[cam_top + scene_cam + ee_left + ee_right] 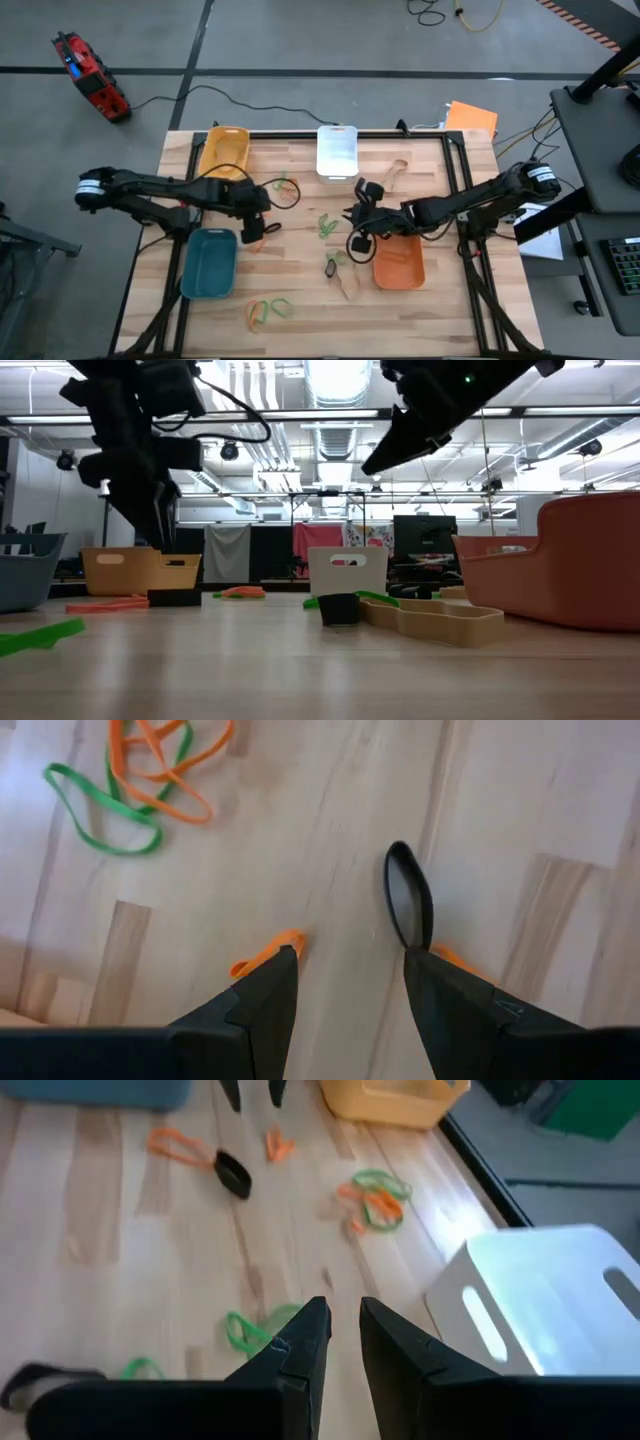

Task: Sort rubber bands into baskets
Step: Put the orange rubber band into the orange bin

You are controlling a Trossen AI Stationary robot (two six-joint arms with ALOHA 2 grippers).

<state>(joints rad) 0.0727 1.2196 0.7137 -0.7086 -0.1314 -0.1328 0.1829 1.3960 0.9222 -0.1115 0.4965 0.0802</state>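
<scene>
My left gripper point(350, 965) hangs open, pointing steeply down, a little above an orange rubber band point(262, 955) whose ends show past both fingertips. A black rubber band point(408, 900) lies just beyond it. In the high view this gripper point(254, 228) is beside the teal basket point(210, 262). My right gripper point(343, 1315) is raised over the table's middle point(354, 217), slanting down above green rubber bands point(250, 1330). Its fingers stand a narrow gap apart with nothing between them. The yellow basket point(223, 152), white basket point(337, 152) and orange basket point(399, 262) rest on the table.
More bands lie loose on the table: a green and orange cluster point(283, 187), tan ones point(398, 172) point(348, 285), a black one point(332, 265), and orange and green ones near the front edge point(268, 312). A black frame point(300, 134) borders the table's far side.
</scene>
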